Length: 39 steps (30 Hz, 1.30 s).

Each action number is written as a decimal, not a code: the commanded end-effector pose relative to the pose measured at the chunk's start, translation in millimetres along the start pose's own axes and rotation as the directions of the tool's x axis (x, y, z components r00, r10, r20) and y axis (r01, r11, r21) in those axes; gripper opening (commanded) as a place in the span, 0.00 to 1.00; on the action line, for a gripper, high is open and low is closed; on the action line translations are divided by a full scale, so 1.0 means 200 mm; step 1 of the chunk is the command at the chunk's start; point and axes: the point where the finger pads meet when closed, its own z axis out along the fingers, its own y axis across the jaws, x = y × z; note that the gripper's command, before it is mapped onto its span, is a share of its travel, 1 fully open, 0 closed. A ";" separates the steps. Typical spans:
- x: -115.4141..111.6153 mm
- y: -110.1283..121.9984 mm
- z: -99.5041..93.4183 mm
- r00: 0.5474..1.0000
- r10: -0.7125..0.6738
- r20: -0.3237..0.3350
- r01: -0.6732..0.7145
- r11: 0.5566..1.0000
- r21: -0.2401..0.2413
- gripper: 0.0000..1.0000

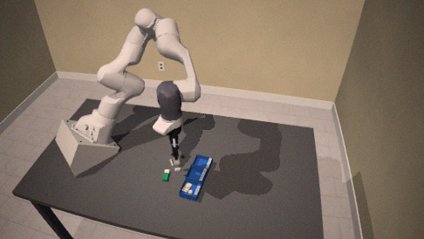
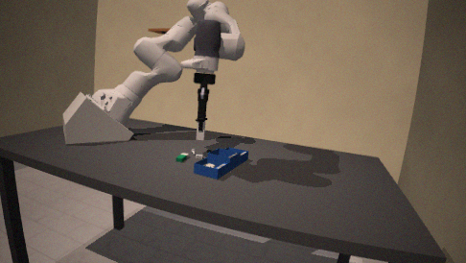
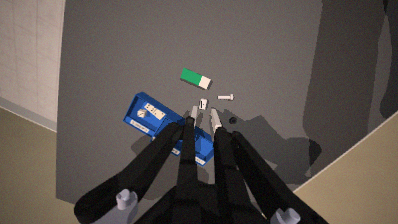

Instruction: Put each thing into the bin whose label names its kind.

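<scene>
My gripper [image 3: 203, 113] hangs upright above the table with its fingers close together and nothing between them. It also shows in the top view [image 1: 175, 157] and in the exterior view [image 2: 199, 135]. Straight below the fingertips a small white piece [image 3: 202, 104] lies on the table. A white bolt [image 3: 226, 97] lies just beside it and a small dark nut [image 3: 231, 120] is close by. A green and white eraser [image 3: 196, 77] [image 1: 166, 175] lies a little farther off. The blue bin [image 1: 195, 177] [image 3: 155, 120] with three compartments stands beside them. White pieces [image 1: 188, 189] lie in its near compartment.
The arm's grey base [image 1: 85, 144] stands at the table's left end. The table's front edge runs well in front of the eraser in the top view. Walls close off the back and right.
</scene>
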 end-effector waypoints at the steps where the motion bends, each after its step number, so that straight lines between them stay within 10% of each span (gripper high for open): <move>1: 0.00 0.00 0.00 1.000 0.018 -0.002 -0.018 1.000 -0.004 0.18; 17: 0.00 0.00 0.00 1.000 0.018 -0.002 -0.018 1.000 -0.004 0.18; 39: -0.01 -0.03 0.30 1.000 0.018 -0.002 -0.018 1.000 -0.004 0.18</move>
